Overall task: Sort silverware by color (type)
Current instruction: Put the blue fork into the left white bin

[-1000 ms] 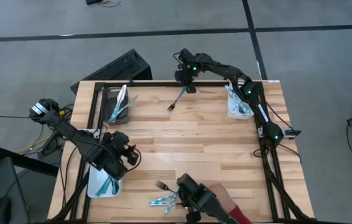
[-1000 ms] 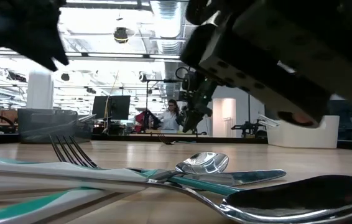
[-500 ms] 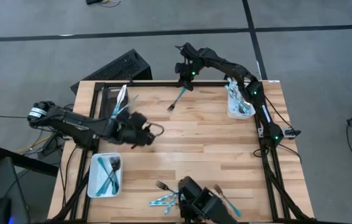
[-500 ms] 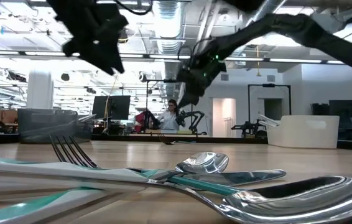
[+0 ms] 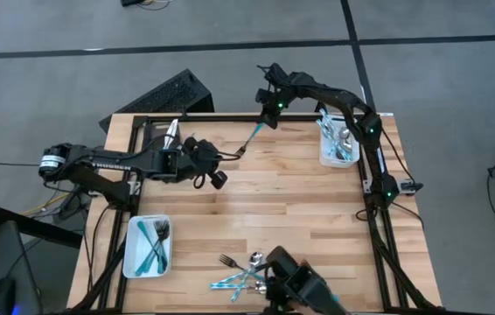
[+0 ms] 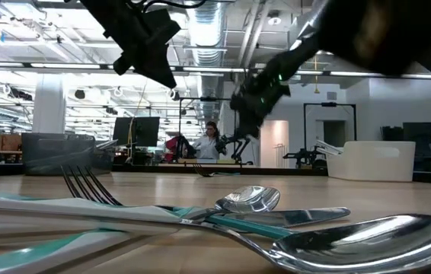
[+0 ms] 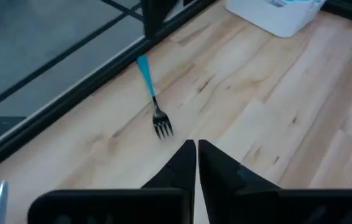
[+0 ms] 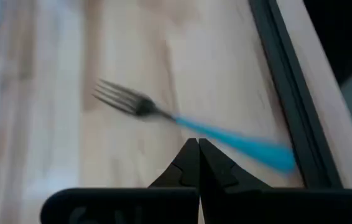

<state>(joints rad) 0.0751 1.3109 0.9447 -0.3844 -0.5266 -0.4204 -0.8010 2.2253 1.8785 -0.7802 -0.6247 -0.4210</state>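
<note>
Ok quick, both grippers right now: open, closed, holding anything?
Left gripper: closed, empty, above the table near the blue-handled fork.
Right gripper: closed, empty, over that same fork at the far edge.

fork (image 5: 249,140) at table's (image 5: 300,210) far edge | cutlery pile (image 5: 243,273) at near edge

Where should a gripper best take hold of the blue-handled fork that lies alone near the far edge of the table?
Probably at the middle of the blue handle of the fork, coming straight down from above. It lies flat on the bare wood, apart from other pieces. Fingers should straddle the thin handle across its width. The tines are a poorer hold.
</note>
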